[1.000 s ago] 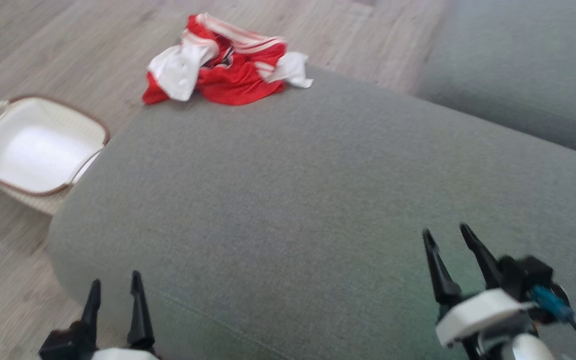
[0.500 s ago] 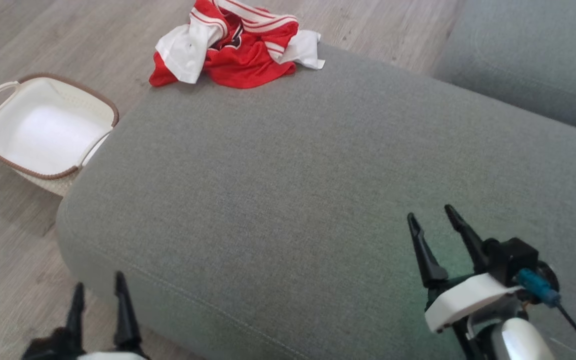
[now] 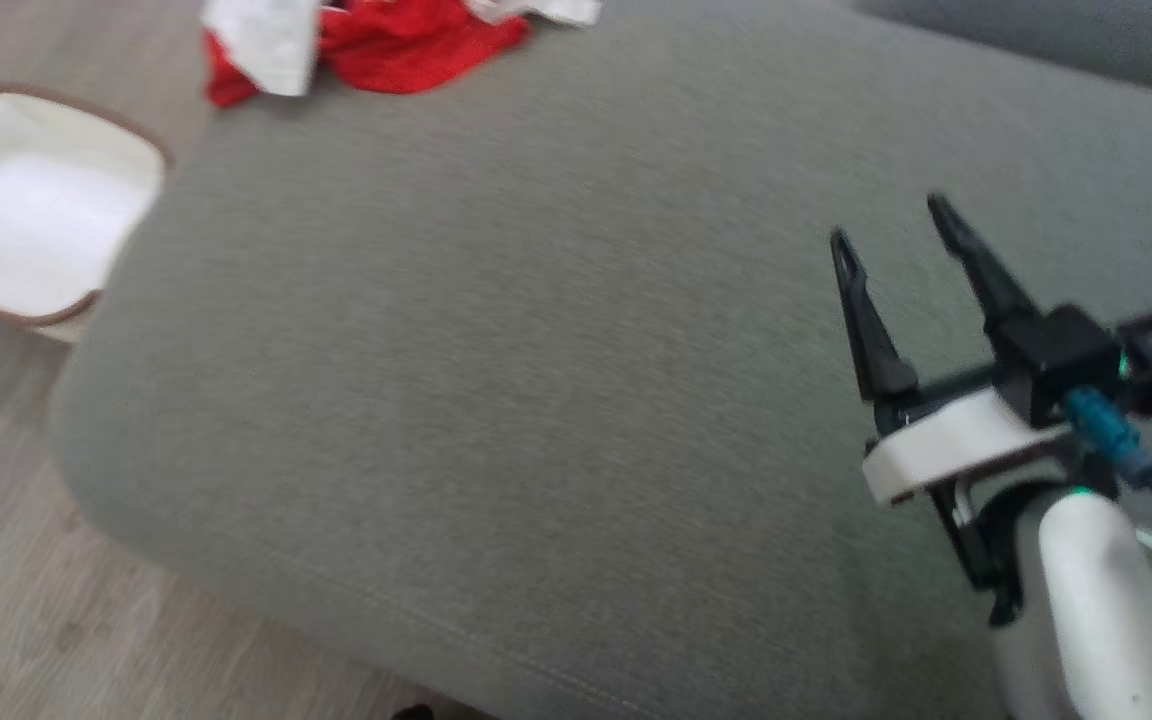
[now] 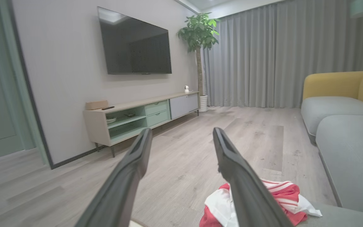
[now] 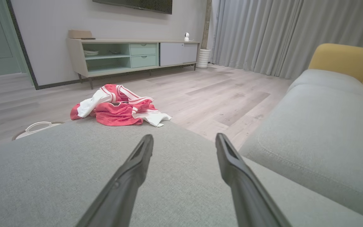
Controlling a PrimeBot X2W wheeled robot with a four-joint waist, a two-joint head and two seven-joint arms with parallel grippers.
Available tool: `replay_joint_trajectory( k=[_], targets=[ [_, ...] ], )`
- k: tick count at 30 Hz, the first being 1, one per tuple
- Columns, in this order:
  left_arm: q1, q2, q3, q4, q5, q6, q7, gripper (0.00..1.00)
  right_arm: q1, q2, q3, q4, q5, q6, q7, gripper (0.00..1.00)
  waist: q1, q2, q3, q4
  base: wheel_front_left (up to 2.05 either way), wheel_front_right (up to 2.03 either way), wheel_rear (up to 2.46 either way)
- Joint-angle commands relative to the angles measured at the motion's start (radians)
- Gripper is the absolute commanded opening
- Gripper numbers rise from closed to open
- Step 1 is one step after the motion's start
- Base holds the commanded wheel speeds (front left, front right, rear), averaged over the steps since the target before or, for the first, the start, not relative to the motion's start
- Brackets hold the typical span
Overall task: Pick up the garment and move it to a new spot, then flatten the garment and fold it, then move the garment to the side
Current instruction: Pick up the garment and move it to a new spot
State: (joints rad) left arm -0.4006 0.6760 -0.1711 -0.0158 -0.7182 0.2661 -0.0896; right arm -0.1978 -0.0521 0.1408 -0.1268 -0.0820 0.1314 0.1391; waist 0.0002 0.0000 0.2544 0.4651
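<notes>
Red-and-white garment [image 3: 386, 50] sits upper left in the head view, well apart from the right pincer [image 3: 888, 218], spread wide and empty.

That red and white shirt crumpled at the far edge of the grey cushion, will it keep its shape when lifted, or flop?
Probably flop: the garment lies in loose, soft folds, so it should droop from wherever it's pinched. It looks thin, so likely light. Pushed, it may bunch up on the textured cushion.

Garment [image 3: 406, 50] cut off by head view's top edge, basket [image 3: 36, 230] clipped at its left edge, whole view motion-blurred
</notes>
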Motion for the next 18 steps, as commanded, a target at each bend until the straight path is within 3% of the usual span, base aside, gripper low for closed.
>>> replay_joint_trajectory(
  k=[1,4,11,18],
  targets=[
    [-0.090,0.070,0.052,0.007,-0.004,-0.016,0.021,1.00,-0.036,-0.011,0.031,-0.055,-0.010,-0.001,0.014,1.00,-0.0002,0.0000,0.080,-0.083,0.00,0.00,0.00],
    [-0.249,0.109,0.028,0.111,-0.003,-0.066,0.088,1.00,-0.070,-0.034,0.046,-0.105,-0.019,-0.001,0.049,1.00,-0.0002,0.0000,0.129,-0.142,0.00,0.00,0.00],
    [-0.497,0.106,-0.085,0.376,0.039,-0.164,0.201,1.00,-0.074,-0.066,0.044,-0.236,-0.026,-0.001,0.122,1.00,-0.0002,0.0000,0.240,-0.250,0.00,0.00,0.00],
    [-0.624,-0.036,-0.156,0.588,0.020,-0.223,0.218,1.00,-0.056,-0.086,0.011,-0.350,-0.048,-0.001,0.170,1.00,-0.0002,0.0000,0.369,-0.289,0.00,0.00,0.00]
  ],
)
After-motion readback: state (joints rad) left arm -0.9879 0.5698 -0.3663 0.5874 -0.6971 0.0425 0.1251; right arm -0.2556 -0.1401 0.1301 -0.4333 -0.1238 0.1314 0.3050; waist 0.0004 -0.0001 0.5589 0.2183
